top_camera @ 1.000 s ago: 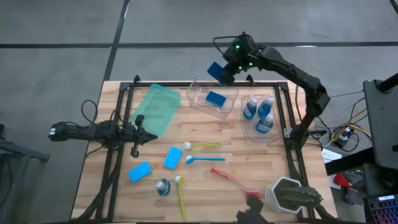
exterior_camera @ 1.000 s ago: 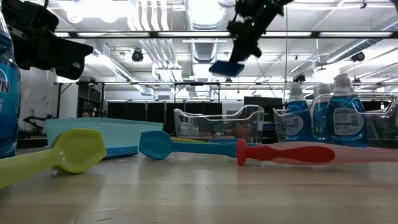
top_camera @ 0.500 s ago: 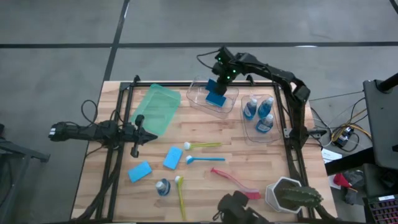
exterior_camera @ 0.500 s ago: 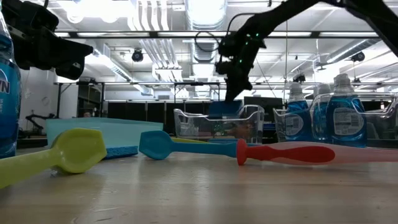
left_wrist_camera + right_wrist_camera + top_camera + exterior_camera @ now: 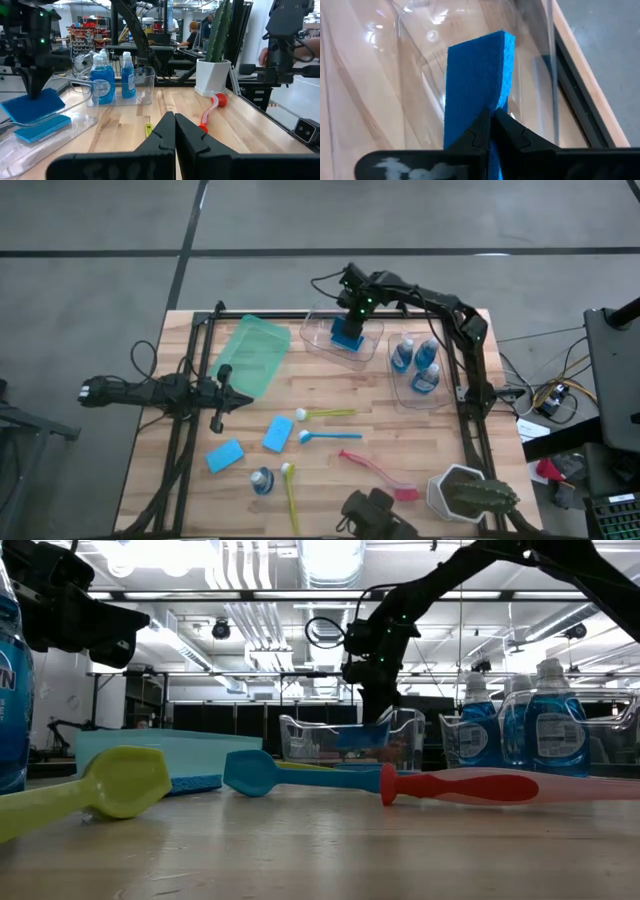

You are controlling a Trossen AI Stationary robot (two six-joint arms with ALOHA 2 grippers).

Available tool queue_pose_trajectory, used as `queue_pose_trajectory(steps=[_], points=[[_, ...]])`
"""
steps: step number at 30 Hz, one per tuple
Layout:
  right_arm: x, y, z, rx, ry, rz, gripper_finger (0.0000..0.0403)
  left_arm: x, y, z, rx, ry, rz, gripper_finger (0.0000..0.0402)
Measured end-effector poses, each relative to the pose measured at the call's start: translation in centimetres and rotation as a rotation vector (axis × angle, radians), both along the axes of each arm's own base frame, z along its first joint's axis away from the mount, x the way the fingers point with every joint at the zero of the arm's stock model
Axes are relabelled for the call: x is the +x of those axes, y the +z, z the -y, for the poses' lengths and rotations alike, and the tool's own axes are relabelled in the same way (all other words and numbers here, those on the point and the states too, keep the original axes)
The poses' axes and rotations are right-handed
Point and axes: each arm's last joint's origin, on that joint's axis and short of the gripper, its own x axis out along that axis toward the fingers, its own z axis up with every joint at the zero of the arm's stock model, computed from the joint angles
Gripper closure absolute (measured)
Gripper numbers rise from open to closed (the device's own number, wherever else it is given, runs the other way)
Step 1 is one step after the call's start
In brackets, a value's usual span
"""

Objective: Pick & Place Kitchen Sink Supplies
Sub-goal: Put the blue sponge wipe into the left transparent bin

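1. Blue sponge [image 5: 477,85]: pinched by one edge between the closed fingers of the right gripper [image 5: 491,120], standing out forward of the fingertips inside the clear bin [image 5: 318,340].
2. Second blue sponge [image 5: 42,127]: lying on the clear bin's floor just below the held one; whether the two touch is hard to judge.
3. Right gripper in the high view [image 5: 350,320]: above the clear bin at the table's far edge.
4. Bottle bin [image 5: 398,392]: beside the clear bin, well off to the side of the right fingers; it holds three blue-liquid bottles [image 5: 422,362].
5. Left gripper [image 5: 232,396]: fingers pressed together on nothing, held well above the table [image 5: 400,435] at its left side, next to the green bin [image 5: 252,355].
6. Ahead of the left fingers: two light-blue sponges [image 5: 277,433], [image 5: 226,455], a yellow-green brush [image 5: 326,415], a blue brush [image 5: 328,436], a red brush [image 5: 378,473].
7. Near the table's front edge: a lone bottle [image 5: 262,480] just beside another yellow-green brush [image 5: 290,496].
8. Front right corner: cactus [image 5: 468,494] in a white pot.
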Motion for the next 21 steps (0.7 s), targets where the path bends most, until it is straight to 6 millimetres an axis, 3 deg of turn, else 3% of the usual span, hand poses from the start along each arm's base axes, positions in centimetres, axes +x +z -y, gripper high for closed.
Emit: queue_pose_trajectory(steps=[21], points=[[0.32,-0.40,-0.27,0.014,-0.020,-0.003,0.0390,0.00,0.00,0.00,0.000,0.000,0.000,0.0401]])
